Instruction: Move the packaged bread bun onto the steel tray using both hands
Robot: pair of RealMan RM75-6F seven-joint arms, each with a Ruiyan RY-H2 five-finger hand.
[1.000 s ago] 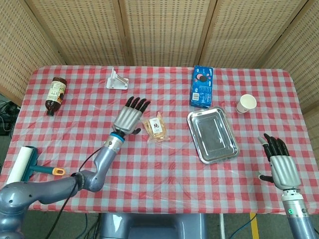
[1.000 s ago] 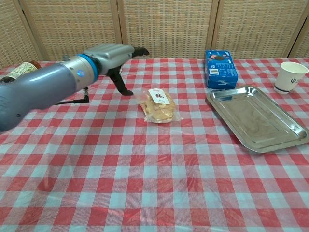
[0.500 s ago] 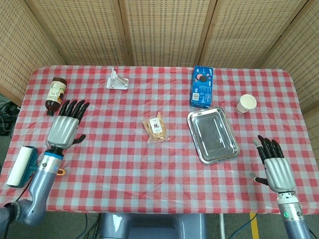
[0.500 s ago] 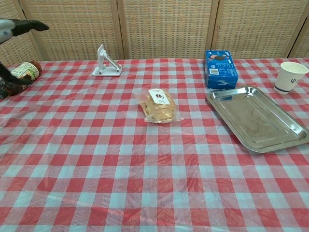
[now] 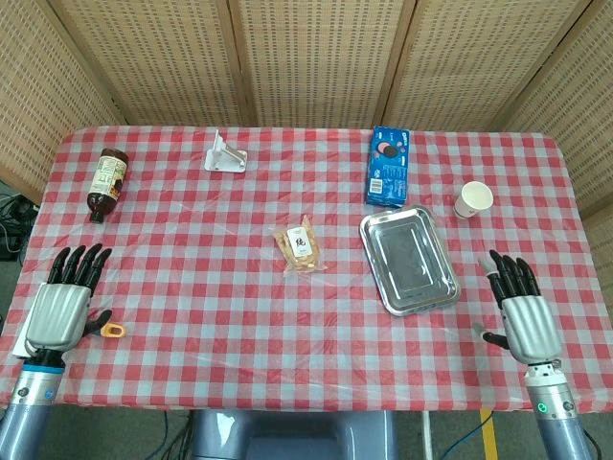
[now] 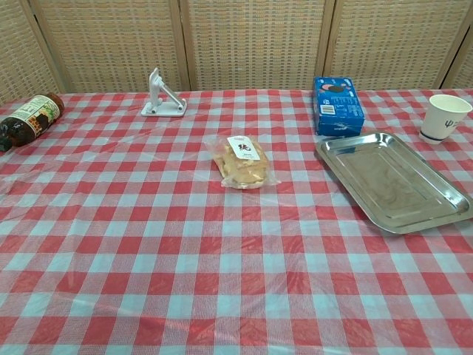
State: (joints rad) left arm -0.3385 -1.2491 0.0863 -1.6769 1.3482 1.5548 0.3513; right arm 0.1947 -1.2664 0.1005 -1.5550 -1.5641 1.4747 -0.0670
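The packaged bread bun (image 5: pixel 300 246) (image 6: pixel 242 162) lies in clear wrap with a white label near the table's middle. To its right sits the steel tray (image 5: pixel 408 260) (image 6: pixel 392 180), with nothing in it. My left hand (image 5: pixel 60 307) hovers at the near left edge, fingers spread, holding nothing, far from the bun. Over the near right edge my right hand (image 5: pixel 519 310) is open too, just right of the tray. Neither hand shows in the chest view.
A brown bottle (image 5: pixel 105 180) (image 6: pixel 26 118) lies at the far left, a white metal bracket (image 5: pixel 223 153) (image 6: pixel 161 96) stands at the back. A blue cookie box (image 5: pixel 388 166) (image 6: pixel 336 105) and a paper cup (image 5: pixel 473 199) (image 6: pixel 444 117) sit behind the tray. An orange-handled object (image 5: pixel 107 330) lies beside my left hand.
My left hand has swung from beside the bun back to the near left edge, leaving the chest view. My right hand has crept slightly left toward the tray. The bun has not moved.
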